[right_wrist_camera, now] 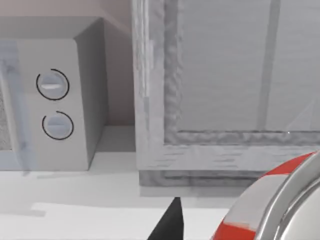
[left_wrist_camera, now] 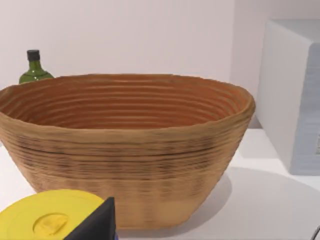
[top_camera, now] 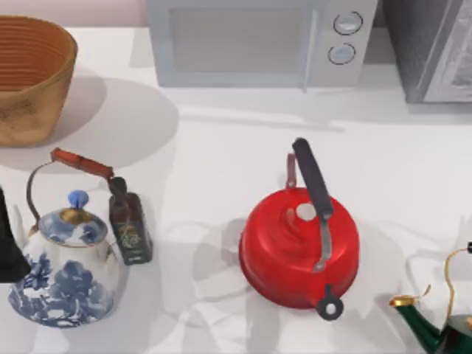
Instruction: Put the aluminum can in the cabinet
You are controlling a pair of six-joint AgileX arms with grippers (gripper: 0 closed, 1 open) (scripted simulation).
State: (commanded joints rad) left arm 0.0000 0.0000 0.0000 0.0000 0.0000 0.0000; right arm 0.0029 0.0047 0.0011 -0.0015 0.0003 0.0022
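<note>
- Facing the large grey cabinet (right_wrist_camera: 220, 75) at close range, the right wrist camera is showing its pale framed door panel, with the door looking closed.
- Sitting right up against that camera is the small aluminum can (right_wrist_camera: 272, 210), with its silver rim and red-and-white label showing. It is lying outside the cabinet, in front of the door.
- Poking into view just beside the can is a dark tip of the right gripper (right_wrist_camera: 170, 222). Whether the claw is spread or pinching the can, I cannot tell.
- Standing beside the cabinet is the white microwave (top_camera: 258, 37) with two round knobs, at the table's back edge.
- Waiting at the table's left edge is the left arm (top_camera: 9, 243), near a blue-and-white porcelain kettle (top_camera: 66, 273).
- Looking out from the left gripper (left_wrist_camera: 95, 225), the wrist camera is taking in a woven brown basket (left_wrist_camera: 125, 150). I cannot tell this claw's state either.
- Resting mid-table is a round red kettle (top_camera: 295, 247), with a dark square bottle (top_camera: 130, 228) well to its left.
</note>
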